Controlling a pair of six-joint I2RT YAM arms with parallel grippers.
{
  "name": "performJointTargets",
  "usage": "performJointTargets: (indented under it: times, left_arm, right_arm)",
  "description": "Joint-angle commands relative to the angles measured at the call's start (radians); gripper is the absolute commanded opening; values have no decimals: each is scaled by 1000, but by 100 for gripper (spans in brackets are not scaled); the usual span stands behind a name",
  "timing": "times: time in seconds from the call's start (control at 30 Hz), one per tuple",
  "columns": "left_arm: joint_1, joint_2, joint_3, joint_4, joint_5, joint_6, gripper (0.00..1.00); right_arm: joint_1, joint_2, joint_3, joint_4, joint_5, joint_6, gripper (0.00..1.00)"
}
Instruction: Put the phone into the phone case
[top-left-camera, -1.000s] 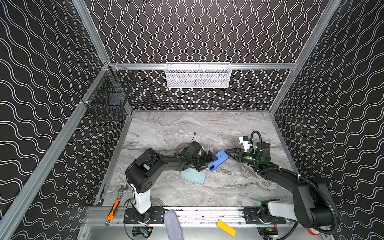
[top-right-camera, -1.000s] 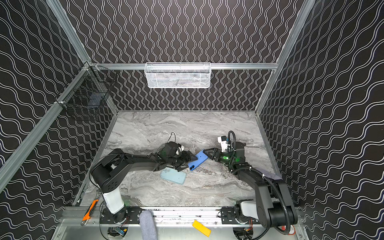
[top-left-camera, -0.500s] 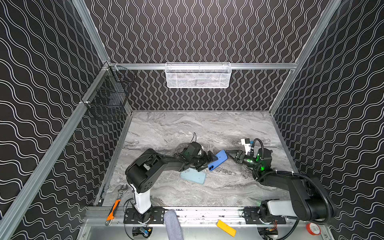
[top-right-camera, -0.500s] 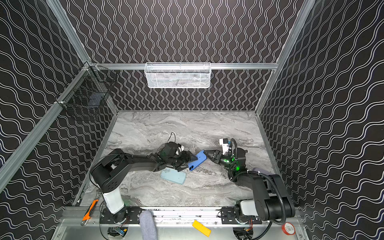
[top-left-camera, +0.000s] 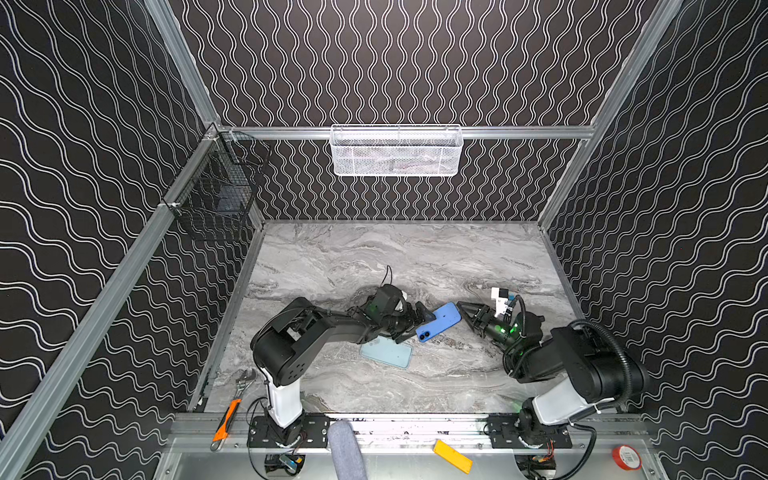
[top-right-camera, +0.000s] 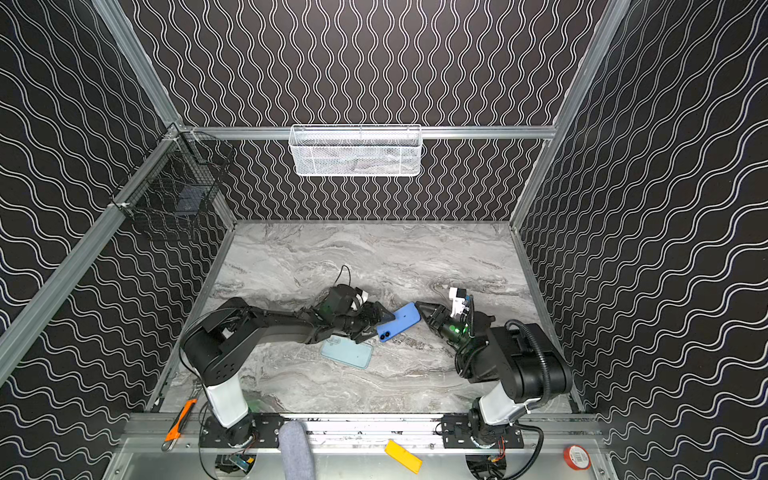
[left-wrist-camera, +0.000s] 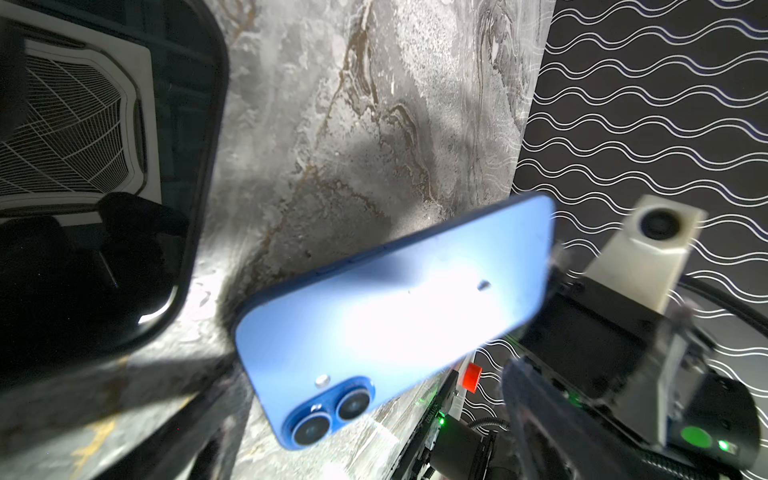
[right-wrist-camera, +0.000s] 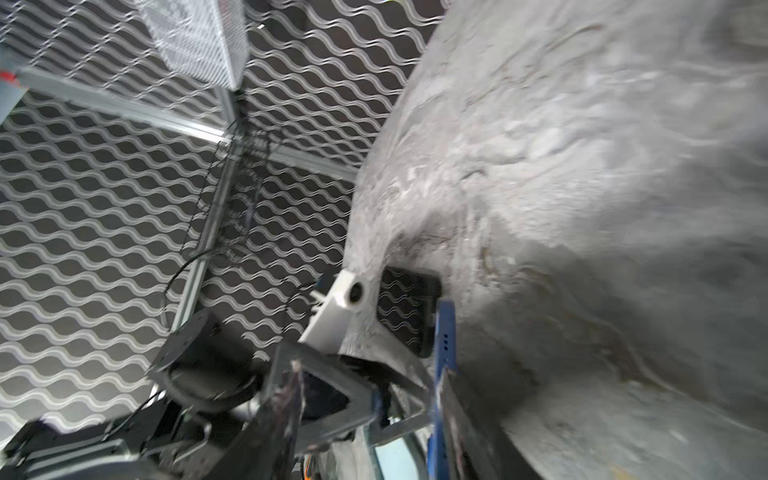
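Observation:
The blue phone (top-left-camera: 440, 320) (top-right-camera: 400, 321) hangs tilted above the marble table (top-left-camera: 415, 257), back and lenses up. Its lens end (left-wrist-camera: 332, 411) sits between my left gripper's (top-left-camera: 419, 327) (top-right-camera: 380, 326) wide-open fingers, with a gap showing on one side. Its other end lies inside my right gripper (top-left-camera: 465, 316) (top-right-camera: 424, 316), which is open. One right finger (right-wrist-camera: 461, 411) runs along the phone's blue end edge (right-wrist-camera: 444, 332), and the other finger (right-wrist-camera: 286, 411) stands well off. I cannot tell what bears the phone. The pale blue phone case (top-left-camera: 386, 353) (top-right-camera: 347, 353) lies flat under the left gripper.
A white mesh basket (top-left-camera: 397, 151) hangs on the back wall and a black wire basket (top-left-camera: 216, 203) on the left wall. An orange-handled tool (top-left-camera: 226, 415), a yellow piece (top-left-camera: 452, 456) and a red tape roll (top-left-camera: 626, 457) lie along the front rail.
My right arm has shifted and its wrist has turned, and its jaws have narrowed around the phone's end. The phone has turned slightly; the case and the left arm have stayed where they were.

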Motion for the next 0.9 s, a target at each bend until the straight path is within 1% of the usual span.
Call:
performJointTargets:
  times: [0.0, 0.1, 0.13, 0.23, 0.4, 0.5, 0.6, 0.67, 0.73, 0.87]
  left_arm:
    - [-6, 17, -5, -36, 8, -10, 99]
    - [-6, 21, -2, -33, 7, -11, 99]
    - [-6, 21, -1, -31, 8, -12, 99]
    - [-6, 29, 10, -26, 8, -15, 99]
    - [-8, 32, 19, -27, 8, -15, 98]
    - [-8, 32, 17, -26, 9, -12, 99]
    - [-5, 37, 17, -17, 24, -10, 99]
    - [0, 43, 22, -13, 35, 3, 98]
    - [8, 44, 31, -36, 38, 30, 99]
    - [18, 57, 36, -47, 44, 64, 99]
  right_arm:
    - [29, -31, 16, -375, -124, -57, 56]
    - [66, -110, 82, -677, -32, -209, 58]
    - [78, -132, 100, -745, -1, -243, 59]
    - [91, -143, 121, -821, 26, -279, 60]
    - [91, -72, 150, -866, -10, -315, 60]
    - [91, -29, 189, -955, -47, -375, 61]
    - [90, -24, 223, -1065, -101, -460, 65]
    - [90, -47, 227, -1131, -118, -505, 68]
    - [90, -106, 224, -1196, -112, -529, 73]
    - [93, -202, 233, -1279, -150, -551, 73]
